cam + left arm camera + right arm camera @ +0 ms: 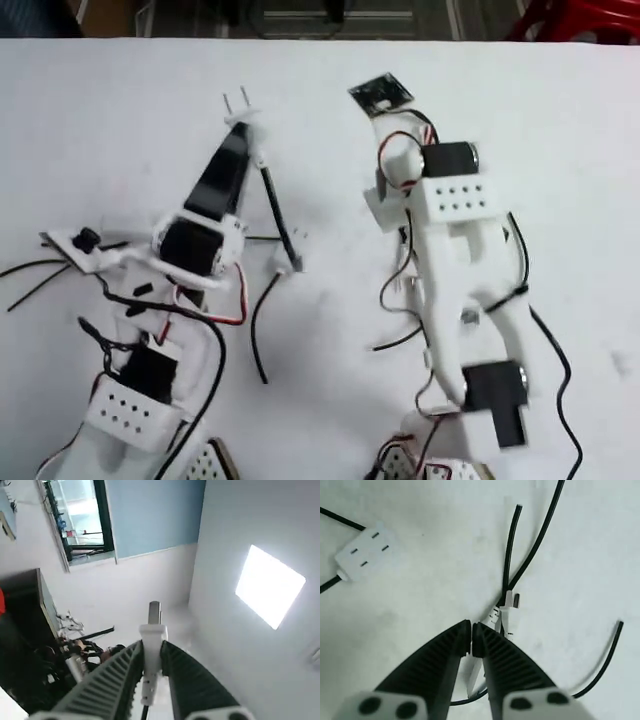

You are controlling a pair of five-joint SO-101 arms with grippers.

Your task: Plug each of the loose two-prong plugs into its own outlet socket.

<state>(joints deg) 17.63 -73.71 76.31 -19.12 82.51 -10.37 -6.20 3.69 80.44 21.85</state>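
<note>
My left gripper [152, 652] is shut on a white two-prong plug [151, 639], whose prongs [155, 613] point away from the table. In the high view this plug [239, 108] is lifted at the tip of the left arm, and its black cable [276, 215] hangs down to the table. My right gripper [471, 632] is shut just above the table, with nothing visibly between its tips. A second white plug [508, 606] lies right beside those tips on its black cable. A white outlet socket [364, 551] lies on the table some way off.
Loose black cable ends [606, 657] curve across the white table [120, 120] around the right gripper. More cables [258, 335] run between the two arms. A small white piece [287, 262] sits on a cable at mid-table. The right arm [450, 200] covers the table's centre right.
</note>
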